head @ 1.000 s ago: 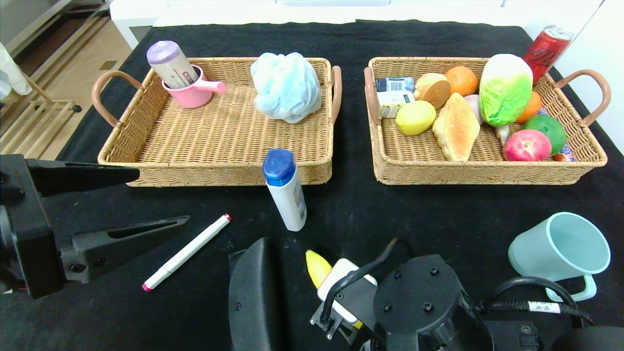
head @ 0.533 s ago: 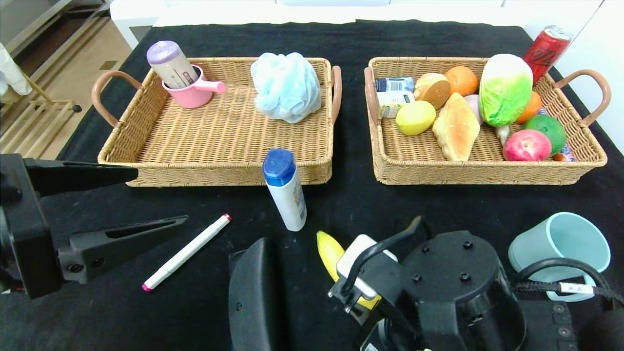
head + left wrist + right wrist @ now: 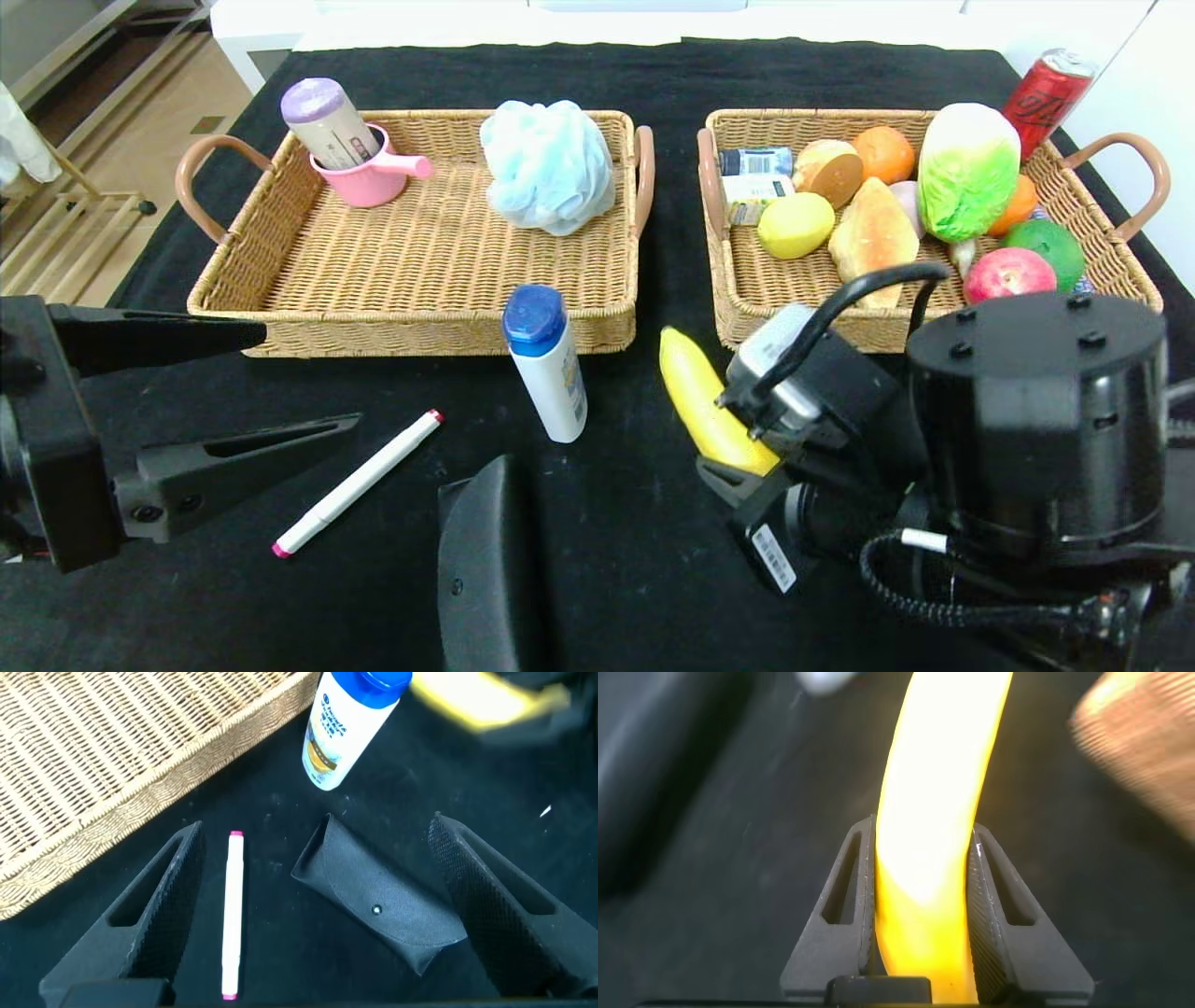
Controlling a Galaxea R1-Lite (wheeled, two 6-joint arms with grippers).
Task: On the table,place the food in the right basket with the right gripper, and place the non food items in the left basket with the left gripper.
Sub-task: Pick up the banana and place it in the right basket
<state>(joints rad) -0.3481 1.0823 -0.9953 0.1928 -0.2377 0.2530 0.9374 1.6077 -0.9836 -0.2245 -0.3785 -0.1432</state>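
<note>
The right gripper [image 3: 924, 905] pinches a banana [image 3: 705, 401] just before the right basket [image 3: 747, 322], its own bulk hiding the fruit's lower end. The left gripper [image 3: 280, 383], fingers spread, hovers above a pen [image 3: 359, 481] on the surface, its body cut off.

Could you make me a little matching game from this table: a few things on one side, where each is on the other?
Things:
1. banana
2. marker pen
3. blue bath pouf
4. red apple

Places:
A. in the left basket
B. lying loose on the black cloth
C. held in the right gripper
D. in the right basket

Pairs: 1-C, 2-B, 3-A, 4-D
</note>
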